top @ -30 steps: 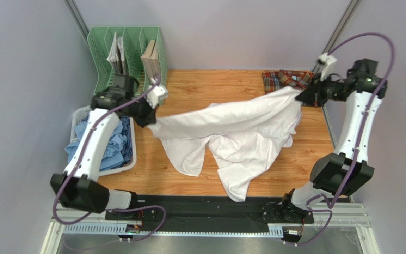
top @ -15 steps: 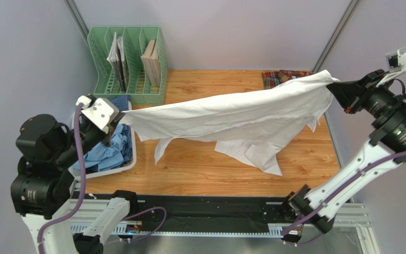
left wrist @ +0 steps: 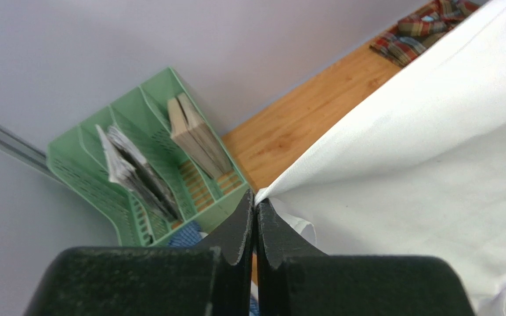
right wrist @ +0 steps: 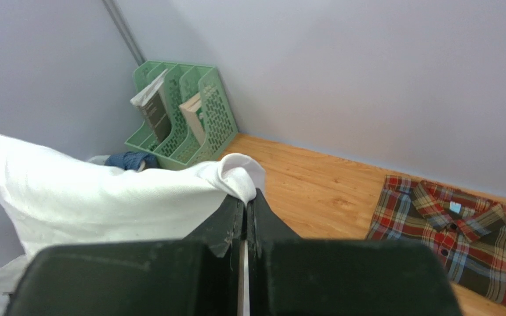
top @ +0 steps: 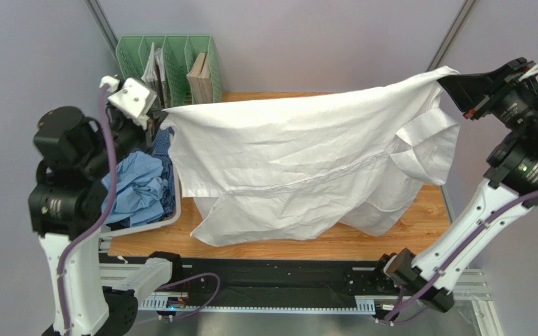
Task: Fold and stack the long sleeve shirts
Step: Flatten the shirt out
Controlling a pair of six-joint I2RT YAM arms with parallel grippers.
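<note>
Above the counter point(top: 426, 224), the white shirt point(top: 293, 154) hangs spread, long axis running left-right. Left end effector point(top: 159, 126) is clamped on 1 top corner and right end effector point(top: 448, 78) on the other. Cloth drapes below both, equally near each arm.

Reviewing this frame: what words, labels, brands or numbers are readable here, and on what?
No text is readable in any view.
Blue neck label on the plaid shirt: too small to read.
Books in the green rack: no legible print on the spines or pages.
</note>
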